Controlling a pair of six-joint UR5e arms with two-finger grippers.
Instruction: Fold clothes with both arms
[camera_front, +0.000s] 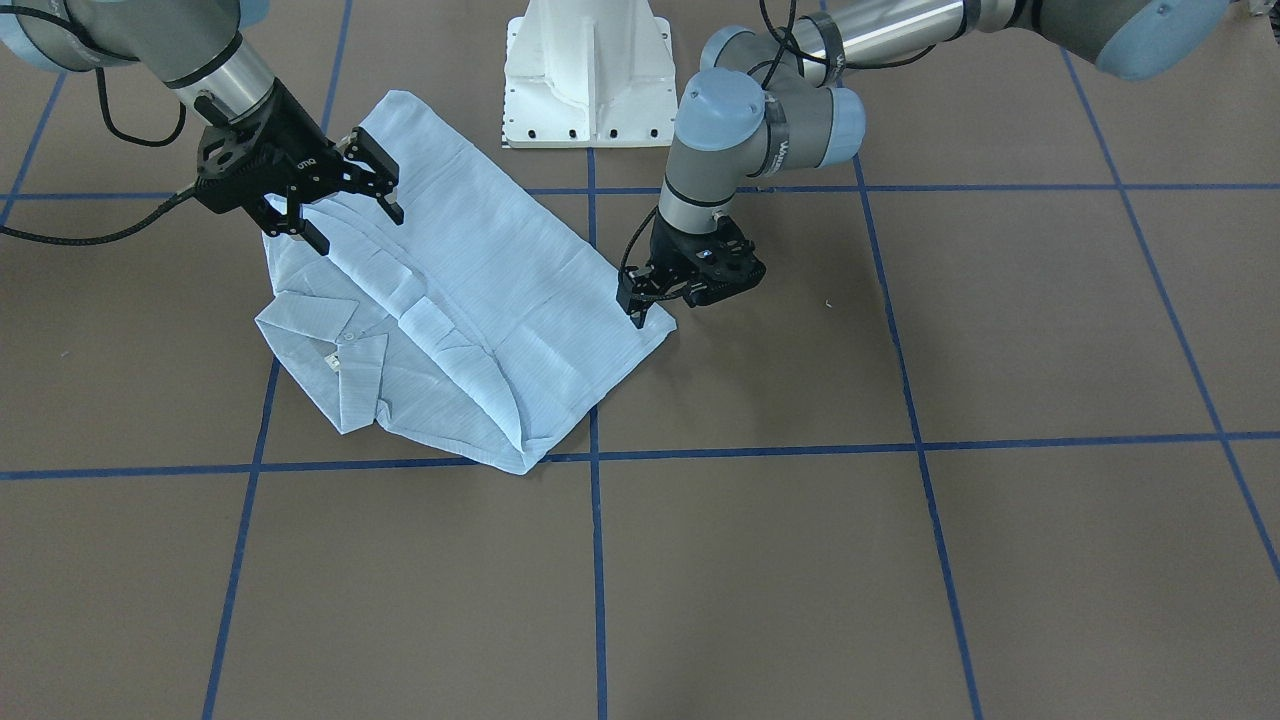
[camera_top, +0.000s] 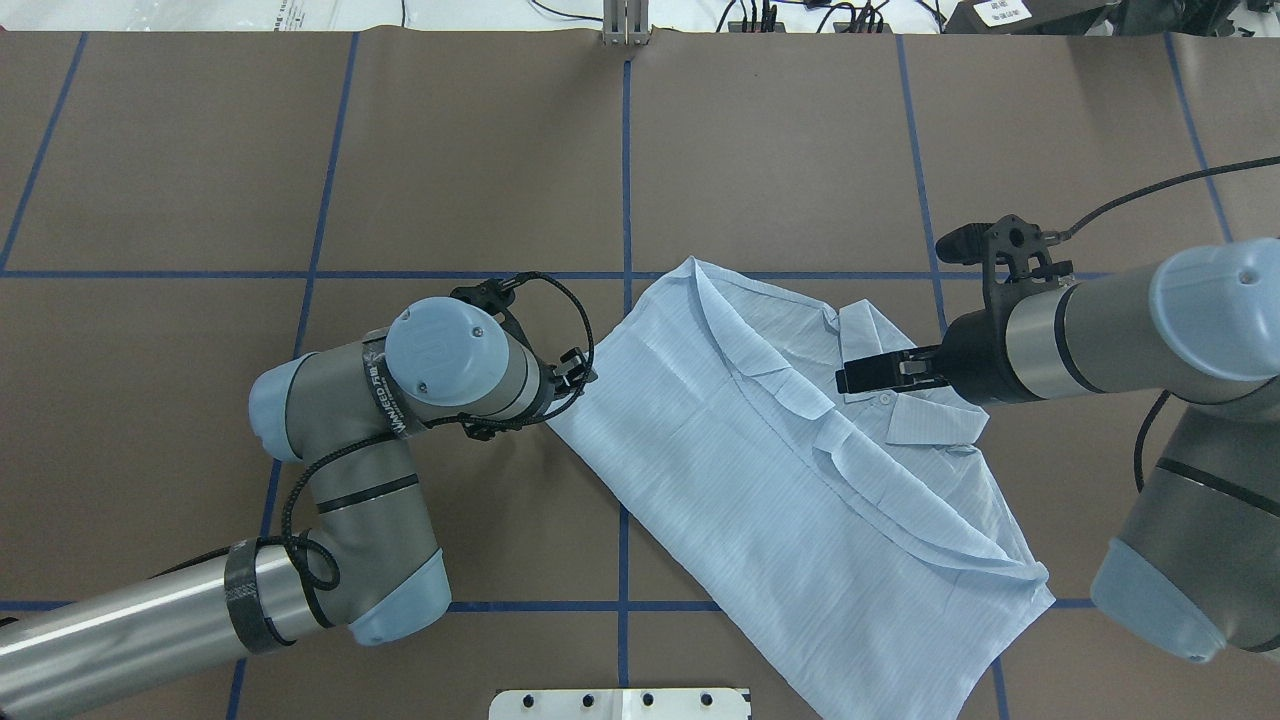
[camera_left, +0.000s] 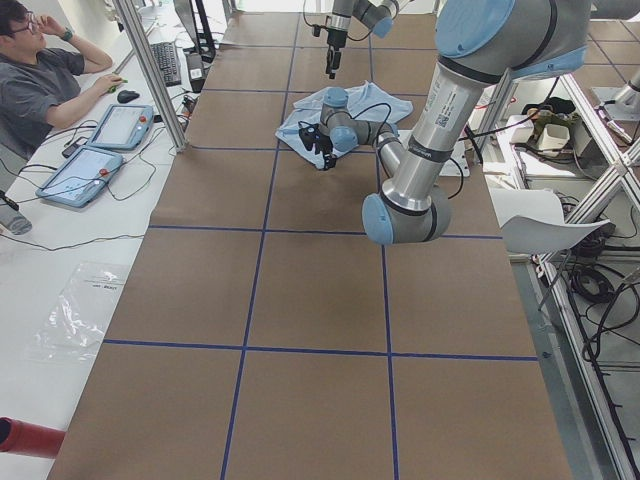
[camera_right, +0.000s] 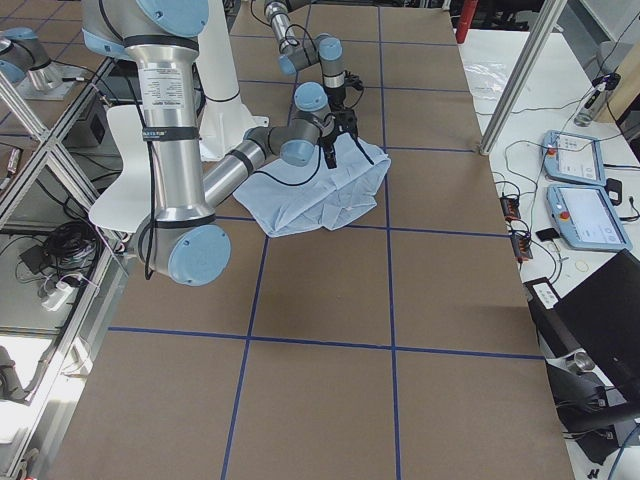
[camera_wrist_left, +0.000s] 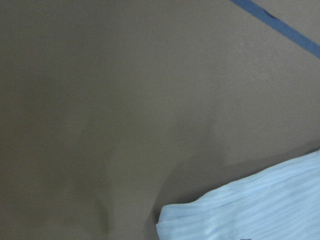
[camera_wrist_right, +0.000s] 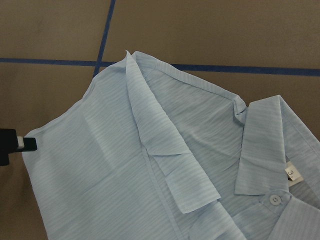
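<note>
Shirt (camera_front: 480, 290), pale blue and finely striped, lies partly folded and diagonal on the brown worktop (camera_front: 900, 560), near the robot-side edge. Its collar (camera_front: 320, 335) faces up, toward the operators' edge. Right arm (camera_front: 215, 75): jaws spread, held well above the fabric near the collar end. Left arm (camera_front: 715, 150): jaws lowered to the shirt's corner on that arm's side, at its edge; they are still open, not yet pinching cloth.

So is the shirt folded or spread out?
Partly folded: the shirt lies with its lower part turned up toward the neck, collar showing. A crosswise fold.
</note>
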